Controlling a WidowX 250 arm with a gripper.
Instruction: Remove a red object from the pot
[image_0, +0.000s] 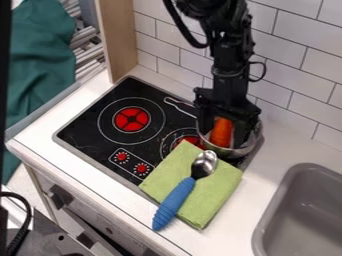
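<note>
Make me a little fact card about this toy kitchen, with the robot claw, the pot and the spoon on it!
Claw: black, down at the pot, by the red thing; its grip on it is unclear
Red thing: orange-red, in the pot
Pot: on the stove, its handle pointing to the picture's left
Spoon: blue handle, metal bowl, lying on a green cloth
Sink: grey
</note>
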